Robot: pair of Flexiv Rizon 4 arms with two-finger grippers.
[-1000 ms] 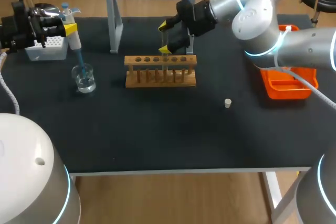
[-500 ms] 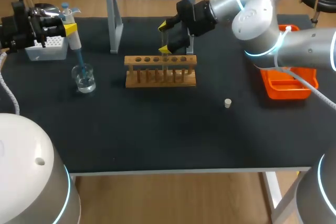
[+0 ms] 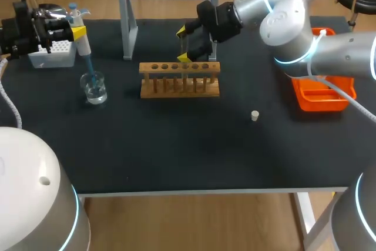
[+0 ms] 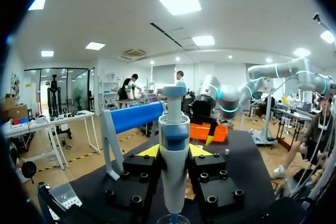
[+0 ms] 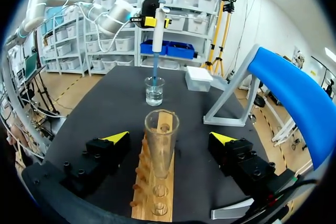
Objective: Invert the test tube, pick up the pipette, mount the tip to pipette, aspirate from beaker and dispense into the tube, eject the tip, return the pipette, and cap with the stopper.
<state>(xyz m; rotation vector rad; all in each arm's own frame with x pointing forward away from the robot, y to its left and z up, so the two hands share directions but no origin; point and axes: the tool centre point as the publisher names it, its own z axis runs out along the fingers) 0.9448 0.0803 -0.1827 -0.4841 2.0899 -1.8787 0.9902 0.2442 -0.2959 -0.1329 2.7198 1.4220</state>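
Between the wide-spread fingers of the right gripper (image 5: 170, 138) stands the test tube (image 5: 161, 145), upright and mouth up, seated in a hole of the wooden rack (image 5: 152, 203) directly under that gripper. Neither finger touches the glass; each stands well apart from it, and the gripper has hold of nothing. Ahead of this gripper, past the rack's far end, sits the beaker (image 5: 154, 92) with clear liquid in it. The left gripper (image 4: 174, 150) is closed on the pipette (image 4: 174, 129), one finger pressed to each side of its body. The pipette hangs upright, and its bluish tip (image 3: 89, 67) reaches down into the beaker just below this gripper. The white tip box (image 3: 53, 56) lies just beside the left gripper. The stopper (image 3: 254, 115) lies on the table (image 3: 176, 145), on the near side of the rack, well apart from both grippers.
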